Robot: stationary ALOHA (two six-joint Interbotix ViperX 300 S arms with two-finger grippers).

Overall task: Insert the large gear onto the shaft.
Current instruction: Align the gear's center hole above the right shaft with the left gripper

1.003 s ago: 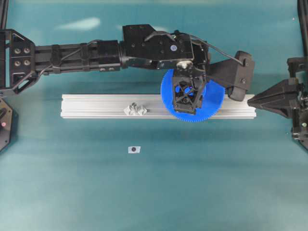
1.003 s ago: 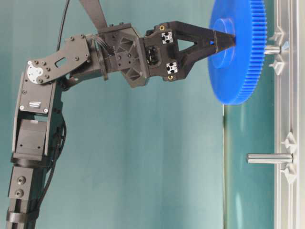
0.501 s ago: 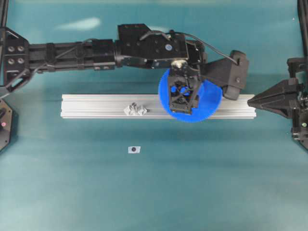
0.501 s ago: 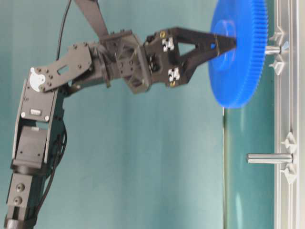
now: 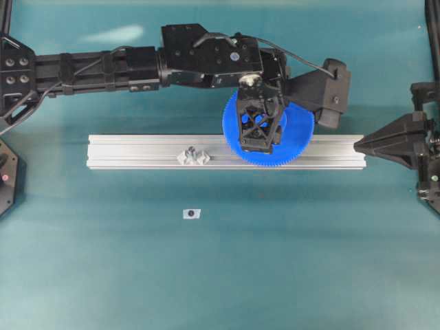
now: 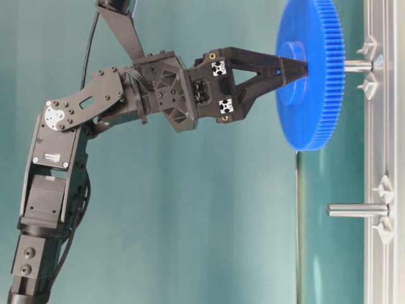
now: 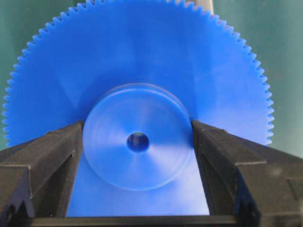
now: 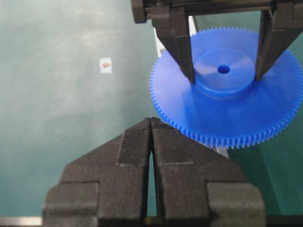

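Left gripper clamped on raised hub of large gear, held over aluminium rail, gear's centre hole level with a metal pin. Right gripper closed, empty.

Bright, even light all round; pale glare patch on the teal table mat, soft shadows, slightly fuzzy black gripper fingers up close.

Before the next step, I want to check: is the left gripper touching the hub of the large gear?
Touching. Left wrist view shows left gripper fingers pressing both sides of large gear hub.
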